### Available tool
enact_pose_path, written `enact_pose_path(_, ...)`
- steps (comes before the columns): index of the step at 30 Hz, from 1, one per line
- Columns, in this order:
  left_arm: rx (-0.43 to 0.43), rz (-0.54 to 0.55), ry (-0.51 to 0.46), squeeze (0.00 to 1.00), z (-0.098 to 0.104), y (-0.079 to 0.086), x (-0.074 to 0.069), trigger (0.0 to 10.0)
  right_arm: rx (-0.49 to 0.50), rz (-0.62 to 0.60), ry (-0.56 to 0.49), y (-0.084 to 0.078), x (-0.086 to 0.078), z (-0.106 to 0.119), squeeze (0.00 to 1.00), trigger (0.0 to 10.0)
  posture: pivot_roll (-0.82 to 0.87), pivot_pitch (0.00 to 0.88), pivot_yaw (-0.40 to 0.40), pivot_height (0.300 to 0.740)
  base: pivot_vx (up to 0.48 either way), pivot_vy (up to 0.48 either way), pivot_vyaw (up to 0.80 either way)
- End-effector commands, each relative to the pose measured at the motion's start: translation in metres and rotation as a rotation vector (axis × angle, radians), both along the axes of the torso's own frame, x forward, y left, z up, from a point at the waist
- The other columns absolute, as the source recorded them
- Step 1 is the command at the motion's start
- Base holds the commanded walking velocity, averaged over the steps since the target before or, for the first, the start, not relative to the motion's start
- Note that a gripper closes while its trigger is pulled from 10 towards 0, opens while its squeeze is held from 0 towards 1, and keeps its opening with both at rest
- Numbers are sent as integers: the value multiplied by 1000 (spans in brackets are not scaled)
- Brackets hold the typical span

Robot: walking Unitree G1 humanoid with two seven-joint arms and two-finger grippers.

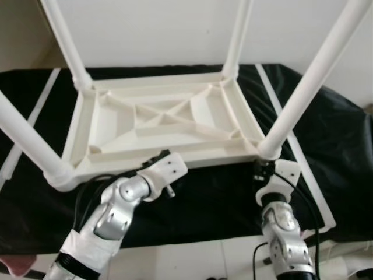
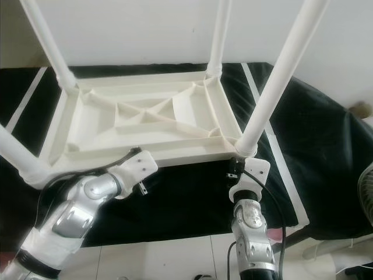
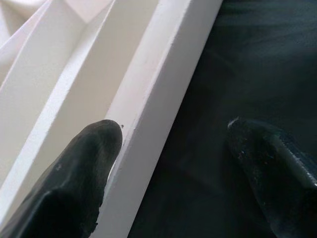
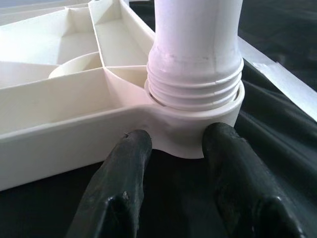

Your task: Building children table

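Observation:
A white plastic children's table (image 1: 157, 125) lies upside down on a black cover, its ribbed underside facing up and its legs pointing up. My left gripper (image 3: 172, 128) is open at the table's near rim (image 3: 148, 119), one finger inside the rim and one outside over the cover. My right gripper (image 4: 178, 133) is open at the near right corner. Its fingertips (image 4: 133, 148) rest against the base of the round socket (image 4: 198, 124), where the near right leg (image 1: 309, 81) is screwed in with its thread showing.
The black cover (image 1: 338, 146) carries white tape stripes (image 1: 306, 169) on both sides. A white wall rises behind the table. Pale floor (image 1: 192, 256) lies in front of the cover's near edge. A fan (image 2: 367, 192) stands at the far right.

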State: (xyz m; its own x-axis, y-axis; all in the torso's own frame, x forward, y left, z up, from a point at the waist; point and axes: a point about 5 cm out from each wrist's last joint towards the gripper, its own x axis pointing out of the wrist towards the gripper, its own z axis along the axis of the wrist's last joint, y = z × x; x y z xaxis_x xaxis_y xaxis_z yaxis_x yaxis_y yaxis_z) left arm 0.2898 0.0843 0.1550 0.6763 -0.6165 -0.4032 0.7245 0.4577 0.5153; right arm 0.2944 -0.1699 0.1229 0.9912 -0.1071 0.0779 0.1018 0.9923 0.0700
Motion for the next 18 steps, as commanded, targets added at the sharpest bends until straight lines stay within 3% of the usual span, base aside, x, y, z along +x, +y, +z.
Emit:
enact_pose_path(1, -9, -229, 258, 0, -22, -19, -26, 10000, 4, 65, 9, 5, 10, 2, 0, 10000, -128, 132, 20, 740, 0, 0, 0)
enact_pose_path(7, -75, -305, 277, 0, -18, -42, -38, 10000, -18, 19, -3, -9, 33, 12, 0, 10000, -124, 126, 21, 740, 0, 0, 0)
enact_pose_path(11, -89, -322, 280, 0, -16, -51, -39, 10000, -13, 2, -14, -13, 38, 16, 0, 10000, -117, 123, 17, 740, 0, 0, 0)
enact_pose_path(13, -115, -344, 277, 0, -12, -64, -39, 10000, -18, -40, -21, -20, 45, 19, 0, 10000, -115, 120, 18, 740, 0, 0, 0)
enact_pose_path(15, -115, -344, 277, 0, -12, -64, -39, 10000, -18, -40, -21, -20, 45, 19, 0, 10000, -115, 120, 18, 740, 0, 0, 0)
enact_pose_path(16, -142, -331, 250, 0, -6, -74, -36, 10000, -22, -74, -24, -25, 47, 20, 0, 10000, -112, 116, 18, 740, 0, 0, 0)
enact_pose_path(18, -155, -317, 233, 0, -3, -77, -34, 10000, -24, -84, -24, -27, 47, 19, 0, 10000, -113, 116, 18, 740, 0, 0, 0)
